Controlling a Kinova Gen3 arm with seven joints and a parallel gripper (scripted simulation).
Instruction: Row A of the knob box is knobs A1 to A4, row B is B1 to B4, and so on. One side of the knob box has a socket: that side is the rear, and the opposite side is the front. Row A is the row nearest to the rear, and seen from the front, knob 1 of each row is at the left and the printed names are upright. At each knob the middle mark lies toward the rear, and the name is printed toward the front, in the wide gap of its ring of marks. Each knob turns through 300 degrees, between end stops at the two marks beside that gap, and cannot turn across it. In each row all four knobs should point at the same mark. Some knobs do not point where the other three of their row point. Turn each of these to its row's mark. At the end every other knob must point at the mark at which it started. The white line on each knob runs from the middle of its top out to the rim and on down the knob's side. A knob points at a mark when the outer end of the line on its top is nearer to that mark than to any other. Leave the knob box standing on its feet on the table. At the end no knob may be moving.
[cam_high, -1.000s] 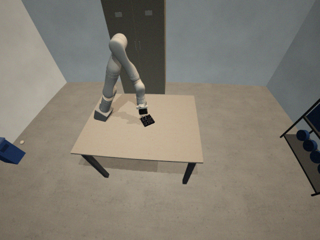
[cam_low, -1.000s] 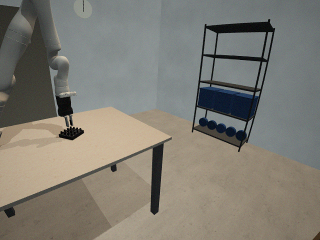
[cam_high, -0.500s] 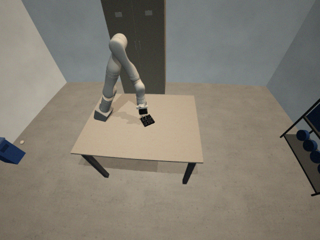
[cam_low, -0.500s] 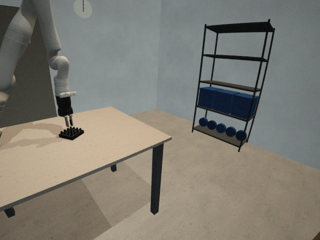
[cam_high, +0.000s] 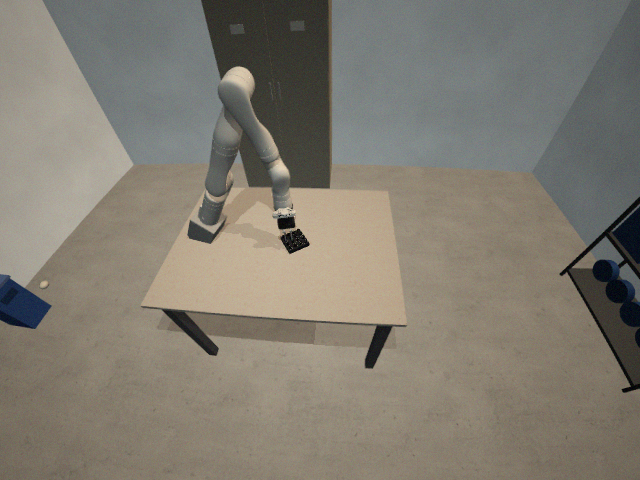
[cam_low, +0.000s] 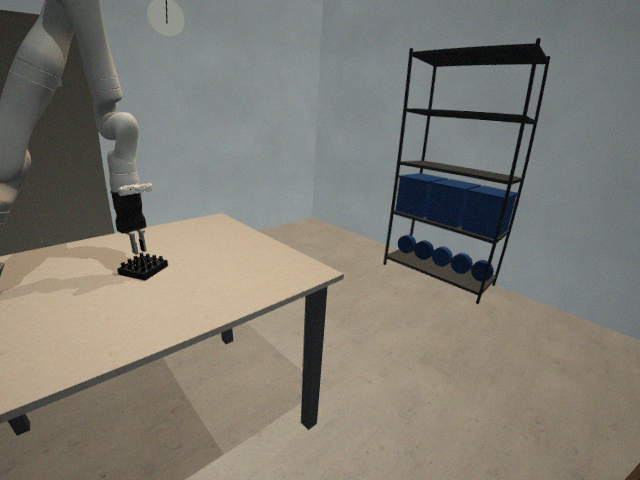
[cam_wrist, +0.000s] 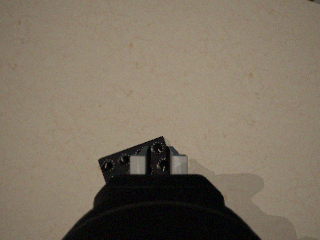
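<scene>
The black knob box (cam_high: 295, 241) (cam_low: 146, 267) (cam_wrist: 120, 162) stands on its feet on the beige table (cam_high: 310, 289) (cam_low: 217, 268) (cam_wrist: 150, 75), rotated a little against the table edges. My gripper (cam_high: 285, 234) (cam_low: 137, 250) (cam_wrist: 158, 155) points straight down over the box's corner nearest the arm. Its fingers are partly open, with their tips just above the knob tops. In the wrist view one knob (cam_wrist: 161, 164) shows in the gap between the two fingers, and another knob (cam_wrist: 157, 148) lies just beyond it. The gripper body hides most of the box there. The knob lines and printed names are too small to read.
The arm's base (cam_high: 206, 227) sits at the table's far left corner. A dark cabinet (cam_high: 279, 77) stands behind the table. A black shelf rack (cam_low: 465, 170) with blue boxes and discs stands off to the right, away from the table.
</scene>
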